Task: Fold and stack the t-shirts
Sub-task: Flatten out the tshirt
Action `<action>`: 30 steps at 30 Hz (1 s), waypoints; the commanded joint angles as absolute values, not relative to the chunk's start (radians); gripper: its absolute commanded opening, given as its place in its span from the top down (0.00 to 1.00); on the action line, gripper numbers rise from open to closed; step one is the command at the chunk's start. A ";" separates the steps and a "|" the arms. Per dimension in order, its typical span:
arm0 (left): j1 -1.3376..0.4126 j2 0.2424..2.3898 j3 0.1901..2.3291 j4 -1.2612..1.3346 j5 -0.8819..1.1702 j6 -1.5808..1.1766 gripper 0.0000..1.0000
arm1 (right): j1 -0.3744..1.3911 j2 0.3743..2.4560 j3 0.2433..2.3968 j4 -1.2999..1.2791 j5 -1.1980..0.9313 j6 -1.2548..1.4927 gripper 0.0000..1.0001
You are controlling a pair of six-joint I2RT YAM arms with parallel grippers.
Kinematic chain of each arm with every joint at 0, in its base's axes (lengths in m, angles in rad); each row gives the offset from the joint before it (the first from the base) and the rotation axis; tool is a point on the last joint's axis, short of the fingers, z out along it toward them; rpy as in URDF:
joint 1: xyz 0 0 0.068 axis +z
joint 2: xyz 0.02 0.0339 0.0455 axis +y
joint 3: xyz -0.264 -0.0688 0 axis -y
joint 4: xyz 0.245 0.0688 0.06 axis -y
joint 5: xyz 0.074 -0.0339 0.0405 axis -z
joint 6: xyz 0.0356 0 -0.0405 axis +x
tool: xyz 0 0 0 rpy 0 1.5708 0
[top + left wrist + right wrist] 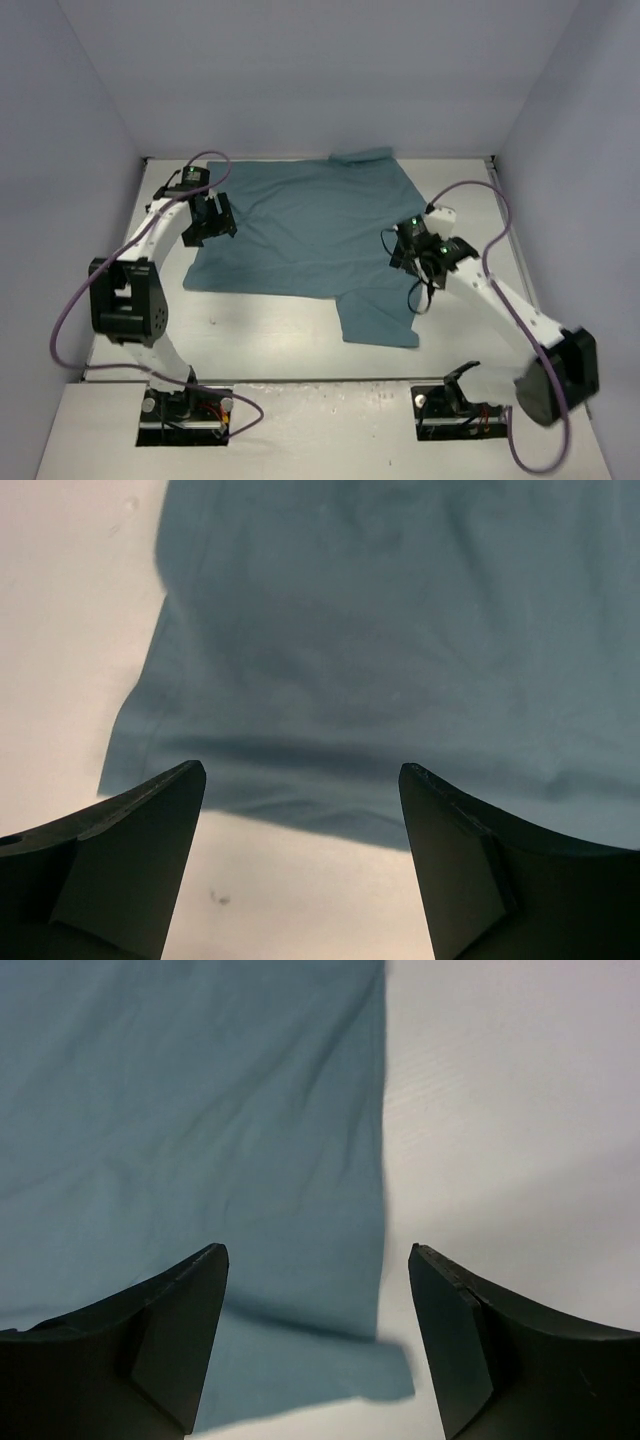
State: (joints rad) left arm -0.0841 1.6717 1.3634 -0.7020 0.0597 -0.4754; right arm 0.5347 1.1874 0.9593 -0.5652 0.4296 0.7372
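Note:
The teal t-shirt (pixel 310 230) lies spread on the white table, not folded, with one sleeve (pixel 378 320) sticking out toward the near edge and another (pixel 362 155) at the far edge. My left gripper (pixel 208 220) hovers over the shirt's left edge, open and empty. In the left wrist view the shirt (pixel 400 630) fills the upper part and its edge runs between the fingers of the left gripper (pixel 300 780). My right gripper (pixel 405 250) is open and empty over the shirt's right edge. In the right wrist view the shirt (pixel 190 1110) lies left, below the right gripper (pixel 318 1255).
Grey walls close in the table (pixel 270 330) on the left, back and right. Purple cables loop beside both arms. A small dark mark (pixel 220 898) sits on the bare table near the left gripper. Bare table (pixel 520 1110) lies right of the shirt.

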 commanded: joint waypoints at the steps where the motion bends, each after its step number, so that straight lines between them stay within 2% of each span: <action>1: -0.110 1.777 1.471 -0.699 0.046 -0.448 0.24 | 0.401 1.412 0.986 -0.323 0.333 0.557 0.29; 5: -0.126 1.872 1.523 -0.696 0.039 -0.457 0.24 | 0.355 1.608 1.062 -0.231 0.258 0.478 0.30; 14: -0.135 2.049 1.606 -0.699 0.009 -0.452 0.26 | 0.266 1.858 1.172 -0.134 0.140 0.353 0.30; 23: -0.075 2.201 1.700 -0.701 0.011 -0.531 0.27 | 0.137 2.039 1.292 -0.110 0.138 0.249 0.30; 30: -0.060 2.269 1.819 -0.700 0.035 -0.569 0.27 | 0.087 2.157 1.504 -0.118 0.139 0.158 0.28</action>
State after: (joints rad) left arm -0.0854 2.2122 1.7836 -0.7461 0.0285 -0.5442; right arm 0.1255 2.0973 1.4410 -0.0839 0.0964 0.2484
